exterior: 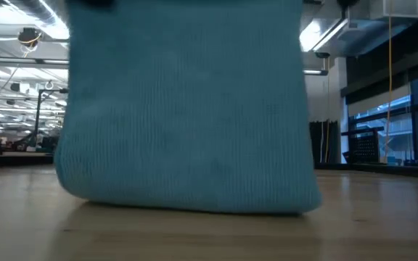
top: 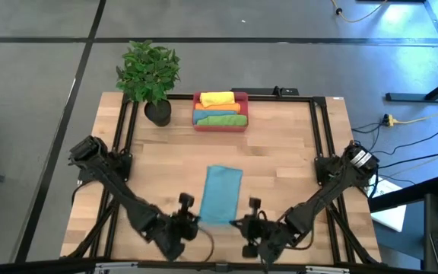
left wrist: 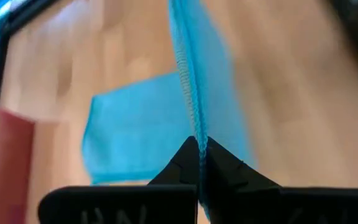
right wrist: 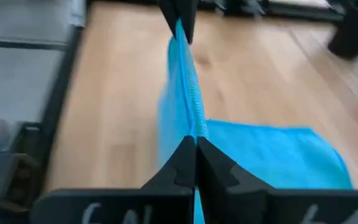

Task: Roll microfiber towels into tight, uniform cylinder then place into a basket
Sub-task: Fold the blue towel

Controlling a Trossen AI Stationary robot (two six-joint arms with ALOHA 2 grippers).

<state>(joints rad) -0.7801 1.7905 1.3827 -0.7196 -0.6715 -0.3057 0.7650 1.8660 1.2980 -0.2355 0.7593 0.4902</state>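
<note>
Both grippers, left (left wrist: pixel 199 149) and right (right wrist: pixel 194 149), have fingers pinched shut on the teal-blue microfiber towel's (top: pixel 223 194) near edge, raised off the wooden desk (top: pixel 280 152); keep that edge level and taut while folding forward.

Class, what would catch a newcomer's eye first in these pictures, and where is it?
A teal-blue towel at the table's near edge, its near edge lifted by the left tool and right tool, both shut on it. At the far edge, a red-pink basket holds rolled towels beside a potted plant.
</note>
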